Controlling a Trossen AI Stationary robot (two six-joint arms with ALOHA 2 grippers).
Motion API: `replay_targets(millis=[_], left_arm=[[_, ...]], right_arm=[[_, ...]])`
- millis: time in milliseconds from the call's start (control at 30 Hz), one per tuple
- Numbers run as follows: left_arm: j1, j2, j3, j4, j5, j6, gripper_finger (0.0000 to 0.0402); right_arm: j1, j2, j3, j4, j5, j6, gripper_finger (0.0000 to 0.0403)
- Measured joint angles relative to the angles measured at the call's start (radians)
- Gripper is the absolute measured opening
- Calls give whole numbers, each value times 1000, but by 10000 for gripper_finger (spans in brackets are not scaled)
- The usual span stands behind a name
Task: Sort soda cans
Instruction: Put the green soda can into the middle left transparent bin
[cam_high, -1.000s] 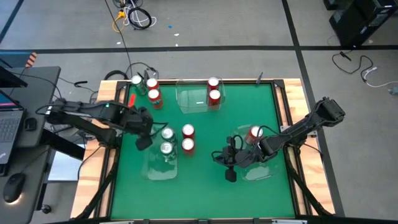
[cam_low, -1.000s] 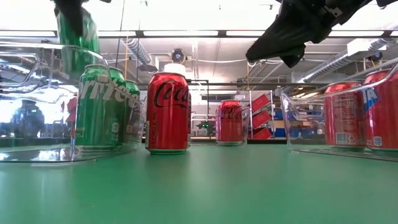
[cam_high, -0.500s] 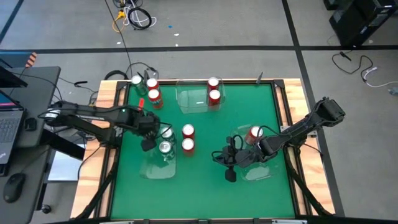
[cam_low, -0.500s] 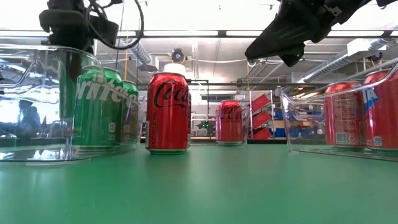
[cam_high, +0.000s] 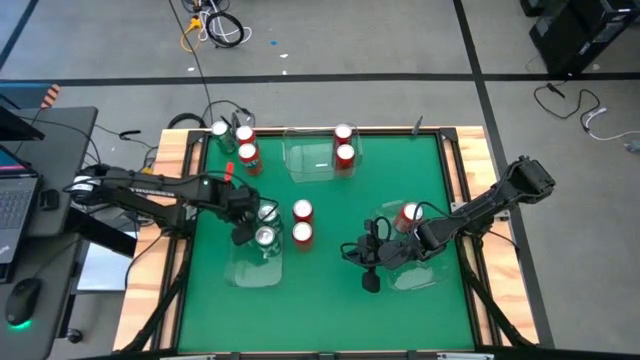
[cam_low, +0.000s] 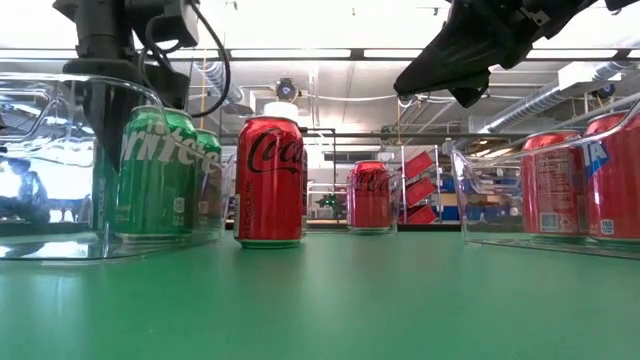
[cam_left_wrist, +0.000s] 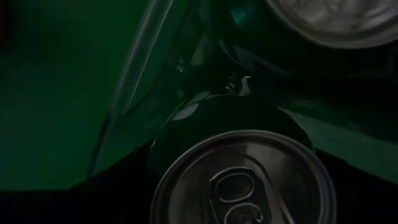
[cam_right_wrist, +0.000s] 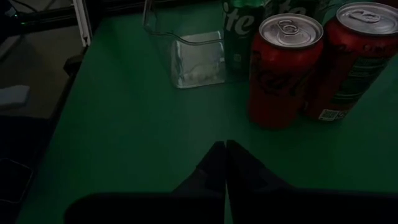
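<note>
My left gripper (cam_high: 240, 232) reaches down into the clear left tray (cam_high: 250, 275), shut on a green can (cam_left_wrist: 242, 180) that the arm hides in the high view. In the low view this can (cam_low: 103, 160) shows dimly through the tray wall, beside two green cans (cam_high: 268, 213) (cam_high: 265, 237) standing in the tray. Two red cans (cam_high: 302, 210) (cam_high: 300, 233) stand upright on the green table just right of the tray. My right gripper (cam_high: 365, 258) is shut and holds nothing. It hangs above the table, left of the right tray (cam_high: 420, 272), which holds a red can (cam_high: 410, 213). My left gripper holds the green can by its upper side wall (cam_left_wrist: 186, 134), just under the silver top, pinched between the two fingers. The fingers come from above, pointing down, and the can is upright. Whether its base stands on the tray floor, I cannot tell.
A third clear tray (cam_high: 310, 165) at the far edge has two red cans (cam_high: 343, 133) (cam_high: 345, 153) at its right end. More cans (cam_high: 245, 145) stand at the far left corner. Bare green table lies along the near edge and in the middle.
My left gripper has come down and moved slightly toward the table's right, staying shut on the green can. The can was high above the tray wall a second ago and is now down inside the tray beside the other green cans.
</note>
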Motion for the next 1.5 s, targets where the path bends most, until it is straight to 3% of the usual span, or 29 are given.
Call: replay_targets(millis=[500, 600, 667, 833, 933, 1233, 1500], left_arm=[[0, 4, 7, 18, -7, 5, 298], [-1, 5, 8, 19, -10, -18, 359], [-4, 5, 10, 21, -13, -32, 380], [-4, 4, 10, 16, 24, -34, 323], [-4, 4, 11, 12, 31, -34, 312], [-5, 4, 16, -89, 103, -43, 390], [-5, 5, 79, -127, 86, -43, 394]], right_arm=[[0, 0, 0, 0, 0, 0, 1], [0, 0, 0, 0, 0, 0, 0], [0, 0, 0, 0, 0, 0, 1], [0, 0, 0, 0, 0, 0, 1], [0, 0, 0, 0, 0, 0, 0], [0, 0, 0, 0, 0, 0, 0], [0, 0, 0, 0, 0, 0, 0]])
